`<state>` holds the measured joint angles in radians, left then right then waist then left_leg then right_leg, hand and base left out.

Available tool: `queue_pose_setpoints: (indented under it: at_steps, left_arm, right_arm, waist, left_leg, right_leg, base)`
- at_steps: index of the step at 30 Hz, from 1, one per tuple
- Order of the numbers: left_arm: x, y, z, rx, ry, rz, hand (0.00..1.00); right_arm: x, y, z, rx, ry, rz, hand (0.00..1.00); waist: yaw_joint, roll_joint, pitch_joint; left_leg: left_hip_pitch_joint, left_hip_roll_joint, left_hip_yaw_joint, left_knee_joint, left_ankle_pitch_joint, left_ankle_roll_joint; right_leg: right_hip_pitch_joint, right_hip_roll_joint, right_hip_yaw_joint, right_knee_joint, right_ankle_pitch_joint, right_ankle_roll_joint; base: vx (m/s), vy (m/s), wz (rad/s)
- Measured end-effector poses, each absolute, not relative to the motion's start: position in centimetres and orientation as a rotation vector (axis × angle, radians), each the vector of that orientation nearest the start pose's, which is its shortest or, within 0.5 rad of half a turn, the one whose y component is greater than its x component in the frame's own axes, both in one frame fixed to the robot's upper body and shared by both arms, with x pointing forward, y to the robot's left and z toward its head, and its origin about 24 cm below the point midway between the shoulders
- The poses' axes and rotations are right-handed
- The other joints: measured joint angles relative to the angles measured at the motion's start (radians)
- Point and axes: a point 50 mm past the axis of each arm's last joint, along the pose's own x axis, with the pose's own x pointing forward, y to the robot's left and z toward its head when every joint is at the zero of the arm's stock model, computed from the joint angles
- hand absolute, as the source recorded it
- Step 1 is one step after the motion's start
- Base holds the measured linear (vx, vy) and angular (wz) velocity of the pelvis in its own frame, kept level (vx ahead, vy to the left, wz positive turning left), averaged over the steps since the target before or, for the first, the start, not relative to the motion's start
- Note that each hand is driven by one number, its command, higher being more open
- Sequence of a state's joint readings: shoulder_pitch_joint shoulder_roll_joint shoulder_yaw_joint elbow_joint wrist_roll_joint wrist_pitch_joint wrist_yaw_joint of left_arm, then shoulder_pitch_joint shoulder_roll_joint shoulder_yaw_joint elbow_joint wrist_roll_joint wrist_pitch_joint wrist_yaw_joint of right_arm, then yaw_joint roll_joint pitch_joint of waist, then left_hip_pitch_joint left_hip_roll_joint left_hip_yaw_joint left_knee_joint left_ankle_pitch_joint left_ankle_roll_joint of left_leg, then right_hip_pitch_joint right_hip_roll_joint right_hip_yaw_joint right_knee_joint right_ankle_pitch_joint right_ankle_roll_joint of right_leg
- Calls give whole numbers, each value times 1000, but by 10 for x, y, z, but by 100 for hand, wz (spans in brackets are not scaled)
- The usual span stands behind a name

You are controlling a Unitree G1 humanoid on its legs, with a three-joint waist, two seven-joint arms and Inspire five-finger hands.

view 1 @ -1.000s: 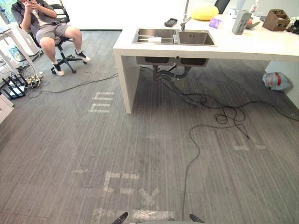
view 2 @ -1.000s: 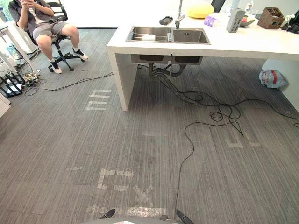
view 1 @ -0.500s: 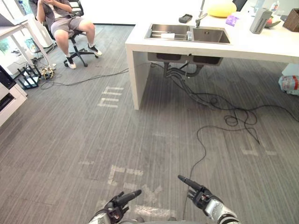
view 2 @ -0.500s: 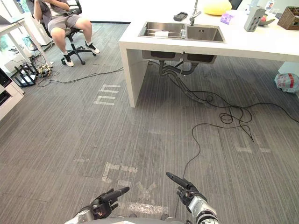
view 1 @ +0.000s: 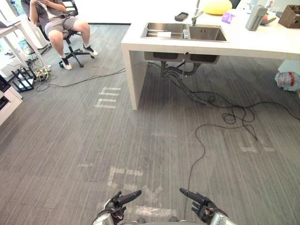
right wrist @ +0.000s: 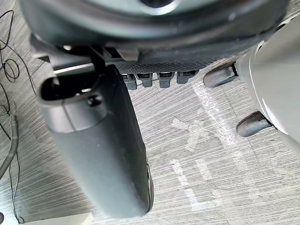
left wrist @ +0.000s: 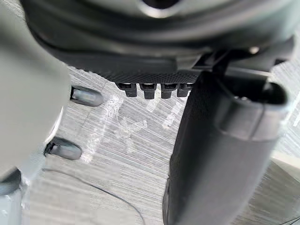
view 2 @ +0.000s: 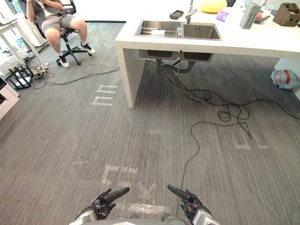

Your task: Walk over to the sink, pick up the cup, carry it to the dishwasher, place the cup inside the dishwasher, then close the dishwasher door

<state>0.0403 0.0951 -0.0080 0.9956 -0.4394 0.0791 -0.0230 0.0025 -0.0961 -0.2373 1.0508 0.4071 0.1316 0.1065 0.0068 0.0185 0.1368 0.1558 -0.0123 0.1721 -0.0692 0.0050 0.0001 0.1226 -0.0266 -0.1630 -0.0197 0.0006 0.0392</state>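
Grey floor [view 1: 70,140], L hand [view 1: 116,207], R hand [view 1: 204,210]

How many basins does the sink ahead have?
2, side by side in the white counter: the left basin, nearer the seated person, and the right basin; none look hidden.

Far sink, cropped edges, hands half in view

The sink [view 1: 208,33] lies far off, and the pale thing [view 1: 164,34] in its left basin is too small to name; the basin floors are partly hidden behind the near rim. The picture's top edge cuts off the seated person [view 1: 56,21] at the shoulders and also crops the yellow object [view 1: 216,6] on the counter [view 1: 253,44], which runs out at the right edge. The left hand [view 1: 116,206] and right hand [view 1: 204,209] are cut by the bottom edge at the wrist. In the left wrist view the thumb [left wrist: 220,154] is a close blur.
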Motion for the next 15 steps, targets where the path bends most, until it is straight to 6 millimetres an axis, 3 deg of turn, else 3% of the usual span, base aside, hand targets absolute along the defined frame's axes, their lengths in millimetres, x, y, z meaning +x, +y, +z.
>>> queue_pose_setpoints:
  at_steps: [4,5,7,8,10,11,13,15]
  left_arm:
    - [111,185,-159,-321,1101,251,100]
    - [108,188,-160,-315,1107,258,100]
    - [104,189,-160,-311,1109,264,100]
    - [104,191,-160,-316,1103,278,100]
    - [109,193,-158,-313,1081,295,100]
    - [109,192,-158,-320,1081,299,100]
    - [110,193,-158,-320,1080,295,100]
    - [113,195,-157,-314,1079,287,100]
  right_arm:
    - [106,-201,-160,528,1080,-372,100]
    - [105,-203,-159,536,1067,-380,100]
    - [106,-203,-159,536,1063,-380,100]
    - [108,-204,-158,532,1051,-378,100]
    - [121,-209,-154,525,1005,-375,100]
    - [121,-210,-153,532,994,-381,100]
    - [117,-207,-155,551,993,-391,100]
    - [119,-205,-154,574,977,-395,100]
  waist:
    - [-1,-2,1]
    - [-1,-8,5]
    - [1,-11,12]
    - [4,-10,21]
    - [-1,-12,68]
    - [-7,-13,75]
    - [-13,-21,83]
    - [-24,-28,96]
  left_leg:
    - [2,-2,5,2,-4,20]
    - [3,-9,7,11,-12,29]
    - [8,-14,14,20,-19,34]
    - [13,-14,18,24,-26,39]
    - [63,-15,18,26,-48,69]
    - [74,-15,11,33,-54,75]
    - [84,-8,-15,72,-80,79]
    - [81,1,-48,109,-104,75]
  right_leg:
    - [-36,-10,-1,84,-46,-2]
    - [-69,-25,1,167,-88,11]
    - [-92,-38,-3,230,-110,28]
    - [-113,-49,-10,288,-120,42]
    - [-204,-90,-51,549,-132,70]
    - [-222,-105,-66,592,-143,70]
    - [-264,-117,-70,590,-164,65]
    - [-303,-113,-57,469,-137,62]
  base:
    - [-28,-4,0]
    - [0,0,0]
    - [-3,26,-9]
    - [-31,42,-21]
    - [-67,64,-10]
    - [-22,65,19]
    - [53,37,36]
    - [161,-15,44]
